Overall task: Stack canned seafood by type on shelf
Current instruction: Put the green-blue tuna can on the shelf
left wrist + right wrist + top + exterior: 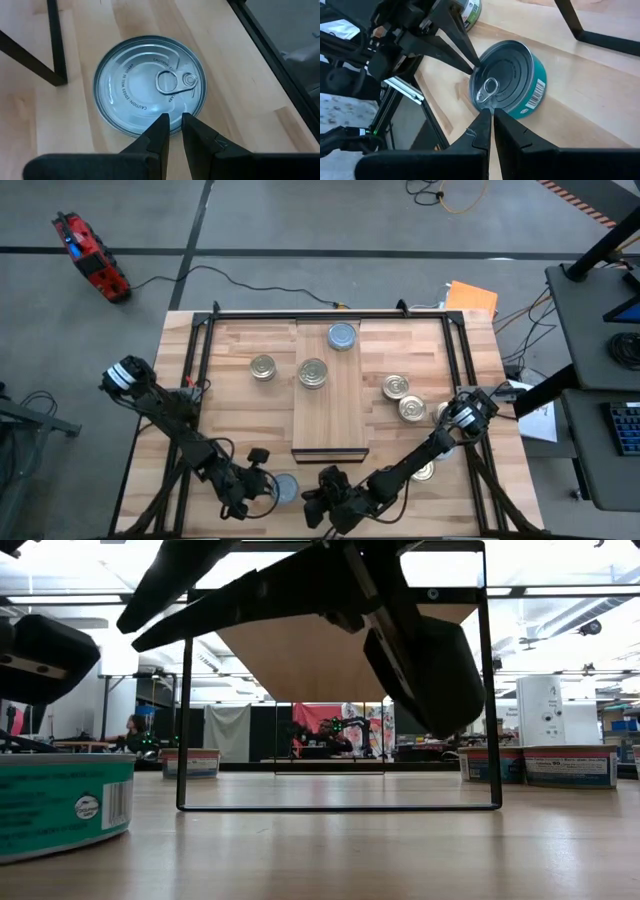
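Teal-sided tin (509, 80) with pale ring-pull lid (upright on the table), both grippers' fingers nearly closed, empty, beside it.

The high view looks straight down on the whole desk (240, 395) and the floor around it. The low view sits at desk height, facing level into the room, very close to a teal tin (62, 802). Both wrist views look down closely at this same tin (149, 85) (512, 81), from opposite sides.

Both end effectors (172, 131) (489, 131) seemingly closed
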Action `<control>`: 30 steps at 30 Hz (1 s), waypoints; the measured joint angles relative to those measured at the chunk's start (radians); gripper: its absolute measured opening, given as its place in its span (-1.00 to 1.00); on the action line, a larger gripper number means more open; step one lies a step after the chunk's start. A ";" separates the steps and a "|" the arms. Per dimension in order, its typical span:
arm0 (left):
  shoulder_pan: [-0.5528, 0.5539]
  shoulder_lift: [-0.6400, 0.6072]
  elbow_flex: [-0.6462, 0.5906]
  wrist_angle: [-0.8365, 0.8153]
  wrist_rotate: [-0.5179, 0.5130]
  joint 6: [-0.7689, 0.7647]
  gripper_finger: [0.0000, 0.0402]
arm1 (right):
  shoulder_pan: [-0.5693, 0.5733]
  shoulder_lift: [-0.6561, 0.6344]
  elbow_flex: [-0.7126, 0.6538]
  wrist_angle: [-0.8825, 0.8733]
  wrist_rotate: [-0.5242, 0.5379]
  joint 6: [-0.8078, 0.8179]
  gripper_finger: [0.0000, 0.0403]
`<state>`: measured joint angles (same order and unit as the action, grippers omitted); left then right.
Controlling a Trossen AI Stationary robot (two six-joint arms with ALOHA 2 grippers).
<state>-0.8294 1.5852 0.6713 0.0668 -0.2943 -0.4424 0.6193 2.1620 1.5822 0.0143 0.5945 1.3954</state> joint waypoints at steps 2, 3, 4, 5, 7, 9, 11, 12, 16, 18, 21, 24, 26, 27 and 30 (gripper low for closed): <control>-0.001 0.007 -0.005 0.021 0.002 -0.008 -0.82 | 0.000 0.000 0.000 -0.003 0.000 0.013 -0.94; -0.001 0.010 -0.006 0.030 0.004 -0.011 -0.82 | 0.000 0.000 0.000 -0.006 0.000 0.019 -0.93; -0.001 0.011 -0.007 0.036 0.006 -0.012 -0.82 | 0.000 0.000 0.000 -0.008 0.000 0.023 -0.93; -0.002 0.011 -0.009 0.039 0.007 -0.015 -0.82 | -0.001 0.000 0.000 -0.010 0.000 0.025 -0.92; -0.002 0.011 -0.010 0.039 0.008 -0.015 -0.82 | -0.004 0.000 0.000 -0.018 0.000 0.034 -0.86; -0.002 0.011 -0.010 0.039 0.010 -0.015 -0.82 | -0.009 0.000 0.000 -0.019 0.000 0.045 -0.77; -0.002 0.011 -0.011 0.039 0.011 -0.015 -0.82 | -0.015 0.000 0.000 -0.019 0.000 0.046 -0.66; -0.002 0.011 -0.011 0.039 0.012 -0.015 -0.82 | -0.017 0.000 0.000 -0.020 0.000 0.046 -0.59; -0.002 0.011 -0.011 0.038 0.013 -0.016 -0.82 | -0.029 0.000 0.000 -0.038 0.000 0.044 -0.35; -0.002 0.011 -0.012 0.039 0.014 -0.016 -0.82 | -0.031 0.000 0.000 -0.043 0.000 0.044 -0.25; -0.002 0.011 -0.020 0.057 0.014 -0.016 -0.82 | -0.033 0.000 0.000 -0.043 0.000 0.033 -0.11; -0.003 0.011 -0.034 0.082 0.015 -0.033 -0.82 | -0.033 0.000 0.000 -0.048 0.000 0.032 -0.02; -0.003 0.011 -0.041 0.091 0.015 -0.043 -0.82 | -0.033 0.004 0.000 -0.053 0.000 0.034 0.02; -0.005 0.011 -0.044 0.097 0.015 -0.045 -0.82 | -0.033 0.008 0.000 -0.051 0.000 0.035 0.03; -0.006 0.011 -0.050 0.108 0.015 -0.046 -0.82 | -0.033 0.036 0.000 -0.035 0.000 0.049 0.06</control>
<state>-0.8352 1.5959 0.6216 0.1753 -0.2790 -0.4886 0.5866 2.1975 1.5818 -0.0204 0.5945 1.4439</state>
